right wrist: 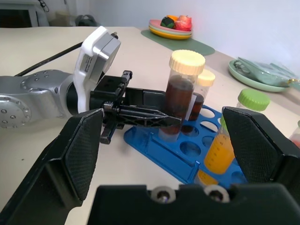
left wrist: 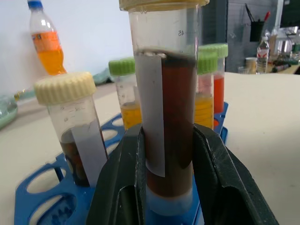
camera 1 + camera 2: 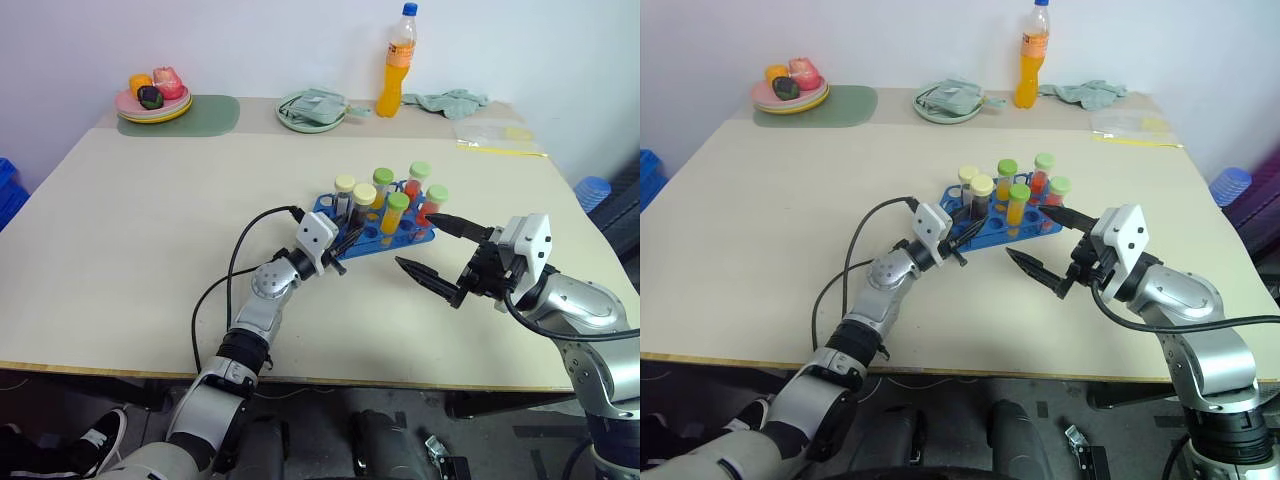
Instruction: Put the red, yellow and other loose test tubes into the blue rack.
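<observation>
From here I see my right gripper [image 3: 437, 255] nearest, fingers spread wide and holding nothing, hovering over the counter [image 3: 150, 260] just right of the blue rack [image 3: 345, 245]. My left gripper [image 1: 154, 117] has its fingers clamped on a cream-capped brown tube [image 2: 168, 136], upright at the rack's near corner. Green-capped tubes [image 3: 396, 215] crowd close behind it. Far back stand an orange bottle [image 3: 397, 62] and a fruit plate [image 3: 153, 105].

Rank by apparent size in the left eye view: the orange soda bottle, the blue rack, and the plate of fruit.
1. blue rack, the widest.
2. plate of fruit and orange soda bottle: too close to call. The plate is wider, the bottle taller, and both stand farther from the camera than the rack.
</observation>
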### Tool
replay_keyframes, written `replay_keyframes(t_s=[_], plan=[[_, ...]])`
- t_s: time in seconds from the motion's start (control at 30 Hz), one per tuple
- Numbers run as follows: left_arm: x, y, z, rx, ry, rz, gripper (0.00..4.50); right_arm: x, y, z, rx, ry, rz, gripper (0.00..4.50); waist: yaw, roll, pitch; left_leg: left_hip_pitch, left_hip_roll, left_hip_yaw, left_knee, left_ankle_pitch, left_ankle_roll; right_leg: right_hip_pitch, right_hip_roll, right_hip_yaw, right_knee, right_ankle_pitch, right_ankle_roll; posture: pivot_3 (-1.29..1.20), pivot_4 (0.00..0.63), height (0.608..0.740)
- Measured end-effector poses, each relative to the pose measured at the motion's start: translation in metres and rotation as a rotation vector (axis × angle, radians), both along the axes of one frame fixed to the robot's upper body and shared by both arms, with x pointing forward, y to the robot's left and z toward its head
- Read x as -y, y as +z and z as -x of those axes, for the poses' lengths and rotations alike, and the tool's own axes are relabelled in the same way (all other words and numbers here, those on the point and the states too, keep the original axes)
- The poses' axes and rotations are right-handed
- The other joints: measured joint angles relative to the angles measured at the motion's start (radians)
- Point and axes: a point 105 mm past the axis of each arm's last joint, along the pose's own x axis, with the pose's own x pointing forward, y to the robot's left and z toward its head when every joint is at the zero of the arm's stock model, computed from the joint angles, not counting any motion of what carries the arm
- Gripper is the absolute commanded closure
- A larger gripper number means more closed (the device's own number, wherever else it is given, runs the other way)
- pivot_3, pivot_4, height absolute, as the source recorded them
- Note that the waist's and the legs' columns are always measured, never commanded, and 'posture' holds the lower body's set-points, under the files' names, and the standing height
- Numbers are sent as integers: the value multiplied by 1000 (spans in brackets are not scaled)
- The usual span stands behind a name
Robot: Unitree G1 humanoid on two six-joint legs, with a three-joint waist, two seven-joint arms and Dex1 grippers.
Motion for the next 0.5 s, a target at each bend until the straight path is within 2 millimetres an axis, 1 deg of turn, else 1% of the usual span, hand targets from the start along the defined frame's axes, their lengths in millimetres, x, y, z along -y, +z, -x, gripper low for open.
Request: replay_keyframes(t_s=[0.13, 0.2, 0.23, 0.37, 0.4, 0.5], plan=[[-2, 0, 0, -19, -12, 14, 3678, 0, 0, 0, 3, -3, 4, 0, -2, 0, 0, 0, 0, 0, 0, 0, 0, 0, 0, 0, 0, 0, 0, 0, 150, 740], [-2, 0, 0, -26, -22, 22, 2647, 0, 0, 0, 5, -2, 4, 0, -2, 0, 0, 0, 0, 0, 0, 0, 0, 0, 0, 0, 0, 0, 0, 0, 150, 740], [-3, 0, 1, -25, -29, 25, 2268, 0, 1, 0, 7, -2, 5, 0, -2, 0, 0, 0, 0, 0, 0, 0, 0, 0, 0, 0, 0, 0, 0, 0, 150, 740], [-6, -4, 4, -39, -35, 25, 270, 0, 2, -1, 13, 0, 5, 0, -1, 0, 0, 0, 0, 0, 0, 0, 0, 0, 0, 0, 0, 0, 0, 0, 150, 740], [-7, -3, 5, -39, -38, 27, 121, -1, 2, -2, 14, 3, 5, 0, -2, 0, 0, 0, 0, 0, 0, 0, 0, 0, 0, 0, 0, 0, 0, 0, 150, 740], [-11, 6, 9, -4, -43, 35, 121, -3, 3, -3, 23, 10, 1, 0, -3, 0, 0, 0, 0, 0, 0, 0, 0, 0, 0, 0, 0, 0, 0, 0, 150, 740]])
